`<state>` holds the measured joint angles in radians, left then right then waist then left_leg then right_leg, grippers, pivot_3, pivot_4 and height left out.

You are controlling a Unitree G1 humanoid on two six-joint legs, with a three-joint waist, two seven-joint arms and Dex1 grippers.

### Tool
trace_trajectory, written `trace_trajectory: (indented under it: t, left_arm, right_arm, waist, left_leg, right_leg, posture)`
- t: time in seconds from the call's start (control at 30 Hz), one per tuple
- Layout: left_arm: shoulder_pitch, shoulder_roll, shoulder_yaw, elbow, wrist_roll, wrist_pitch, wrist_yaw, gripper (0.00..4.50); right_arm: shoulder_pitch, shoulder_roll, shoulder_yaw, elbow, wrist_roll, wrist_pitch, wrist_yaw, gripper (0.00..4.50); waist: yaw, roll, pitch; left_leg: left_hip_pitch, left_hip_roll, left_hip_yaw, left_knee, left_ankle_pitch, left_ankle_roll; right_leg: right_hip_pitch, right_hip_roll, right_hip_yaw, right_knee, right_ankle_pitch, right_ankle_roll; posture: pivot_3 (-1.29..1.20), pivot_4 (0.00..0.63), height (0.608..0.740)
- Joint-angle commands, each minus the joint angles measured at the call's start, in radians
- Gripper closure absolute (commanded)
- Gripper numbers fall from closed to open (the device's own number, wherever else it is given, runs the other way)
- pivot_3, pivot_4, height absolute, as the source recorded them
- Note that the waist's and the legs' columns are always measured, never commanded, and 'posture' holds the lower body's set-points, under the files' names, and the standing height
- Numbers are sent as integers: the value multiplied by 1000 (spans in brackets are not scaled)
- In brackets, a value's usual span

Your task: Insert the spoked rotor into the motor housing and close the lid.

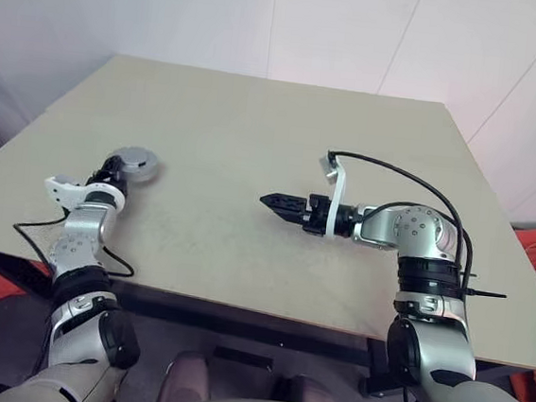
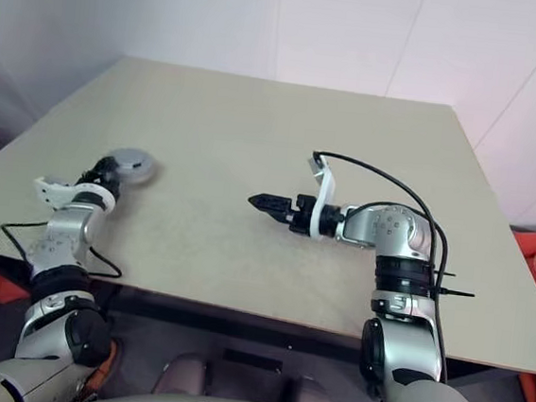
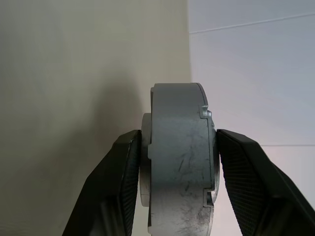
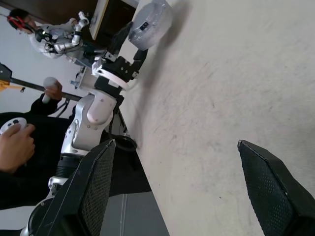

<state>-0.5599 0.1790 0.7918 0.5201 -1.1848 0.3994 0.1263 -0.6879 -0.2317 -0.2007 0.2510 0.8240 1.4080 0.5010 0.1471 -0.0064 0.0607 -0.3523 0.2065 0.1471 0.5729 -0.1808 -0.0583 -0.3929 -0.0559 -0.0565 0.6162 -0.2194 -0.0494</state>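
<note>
Holding the closed-up motor unit (image 3: 179, 157) in my left gripper (image 1: 118, 175), I judge the task near its end: no spoked rotor or separate lid lies anywhere on the table (image 1: 255, 143), so the rotor looks already inside and the lid on. That is a judgement, since I cannot see inside the casing.

From the left wrist view the two black fingers (image 3: 115, 182) are partly closed, pressing on the opposite flat faces of the unit, which lies roughly flat between them. In the head views it sits at the table's left edge, low over the surface; whether it touches the top I cannot tell.

My right gripper (image 1: 273, 201) hangs empty over the middle of the table, well apart from the unit, pointing toward it, its jaws spread wide as the right wrist view shows.

Next I would set the unit flat on the table and release, checking the lid is seated all round.

It looks like a thick grey metal drum, scuffed with fine scratches, small stepped lugs along one rim, a paler boss on one face.
</note>
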Motion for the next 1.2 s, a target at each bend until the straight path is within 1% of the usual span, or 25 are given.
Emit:
trace_trajectory:
  t: [0.03,0.3,0.37,0.47,0.53,0.57,0.6,0.7,0.8,0.9,0.93,1.03,1.07,1.17,1.2]
  left_arm:
    - [-56,5,24,-25,-9,-39,32,2382]
    - [-45,-8,14,-54,16,-38,109,2382]
    - [-38,-15,9,-75,21,-35,133,1659]
    - [-24,-37,4,-143,12,-18,182,905]
    - [-6,-57,5,-198,6,-9,233,148]
    - [2,-67,7,-220,6,-8,259,13]
    - [12,-78,6,-247,4,-4,289,13]
    - [41,-116,4,-330,-12,3,378,13]
    - [74,-163,-12,-430,-43,18,471,13]
    - [119,-187,-46,-518,-46,42,539,13]
    - [145,-180,-78,-548,-25,69,549,13]
    - [220,-114,-204,-611,83,155,510,13]
    - [243,-69,-263,-626,130,191,466,13]
    - [296,184,-581,-675,397,224,146,13]
    - [299,251,-672,-677,478,186,32,13]
  right_arm:
    - [-11,-2,-4,-59,19,4,13,0]
    - [-13,1,-3,-73,19,19,15,0]
    - [-15,0,-2,-73,18,22,16,0]
    - [-16,-1,1,-75,18,27,19,0]
    - [-16,-3,4,-76,17,30,21,0]
    - [-15,-4,6,-77,16,31,22,0]
    - [-15,-5,7,-77,16,32,23,0]
    - [-14,-7,12,-78,15,33,27,0]
    - [-17,-12,22,-78,12,33,35,0]
    - [-17,-20,31,-79,9,31,47,0]
    - [-17,-26,37,-81,6,27,52,0]
    - [-12,-49,62,-91,-6,6,70,0]
    - [-7,-63,77,-102,-17,-15,80,0]
    - [34,-131,143,-165,-78,-146,147,0]
    - [51,-154,166,-183,-106,-206,174,0]
  waist:
    - [2,0,0]
    - [3,-1,0]
    - [3,-1,0]
    - [3,-1,0]
    - [3,-1,0]
    - [3,-1,0]
    - [2,-1,0]
    - [2,-1,0]
    - [3,-1,0]
    - [3,-1,0]
    - [2,-1,0]
    - [2,-1,0]
    - [3,-1,0]
    - [6,-2,0]
    - [11,-2,0]
  left_leg:
    - [0,0,0,0,0,0]
    - [2,0,0,0,0,0]
    - [2,0,0,0,0,0]
    - [2,0,0,0,0,0]
    - [2,0,-1,1,0,0]
    - [2,0,-1,1,0,0]
    - [2,0,-1,1,0,0]
    - [2,0,-1,1,0,0]
    - [2,0,-1,2,0,0]
    - [2,0,-1,3,0,0]
    - [2,0,-1,3,0,0]
    - [3,0,-1,4,0,0]
    - [3,1,-1,4,0,0]
    - [3,1,-1,4,0,0]
    - [2,1,-2,4,0,0]
  right_leg:
    - [0,0,0,0,0,0]
    - [2,0,0,0,0,0]
    - [2,0,0,0,0,1]
    - [2,0,0,0,0,1]
    - [2,0,0,0,0,0]
    - [2,-1,0,0,1,-1]
    - [3,-1,0,0,2,-3]
    - [3,-1,0,0,2,-3]
    - [4,-1,0,1,0,0]
    - [4,-1,0,1,-1,0]
    - [4,-1,0,1,-1,0]
    - [5,-1,0,0,-1,0]
    - [5,-1,0,0,-1,0]
    - [4,0,-2,0,-1,2]
    - [4,0,-2,-1,0,4]
  posture:
    - [0,0,740]
    - [0,0,740]
    - [0,0,740]
    - [0,0,740]
    - [0,0,740]
    - [0,0,740]
    - [0,0,740]
    - [0,0,740]
    - [0,0,740]
    - [0,0,740]
    - [0,0,740]
    - [0,0,740]
    - [0,0,740]
    - [0,0,740]
    - [0,0,740]
